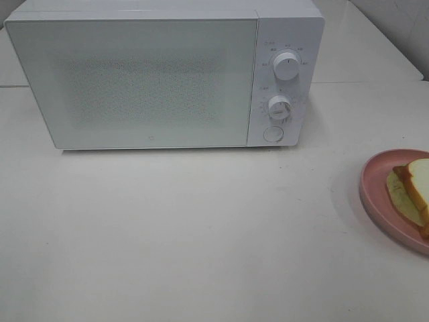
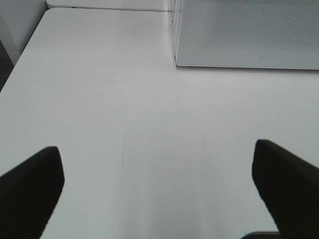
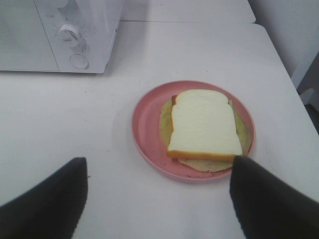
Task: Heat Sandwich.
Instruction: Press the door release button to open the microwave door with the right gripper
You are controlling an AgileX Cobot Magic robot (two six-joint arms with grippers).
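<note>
Both left pincer (image 2: pixel 157 167) and right pincer (image 3: pixel 159 172) gape empty over white table (image 1: pixel 167 235) bearing sandwich (image 3: pixel 204 124).

Reads to me as a kitchen-style setup on a test bench, more lab than home, though I can't say for sure; white microwave (image 1: pixel 134 74) sits along the far edge of the worktop (image 1: pixel 167 235); its right panel has an upper dial (image 1: pixel 287 66), a lower dial (image 1: pixel 279 107) and a round button (image 1: pixel 273 134); the worktop is plain white tables butted together, with a seam (image 1: pixel 362 82) running out to the right edge; pale wall (image 1: pixel 409 20) past the far right corner; pink plate (image 1: pixel 375 181) with the sandwich (image 1: pixel 419 184) at the right edge, the only food I see
</note>
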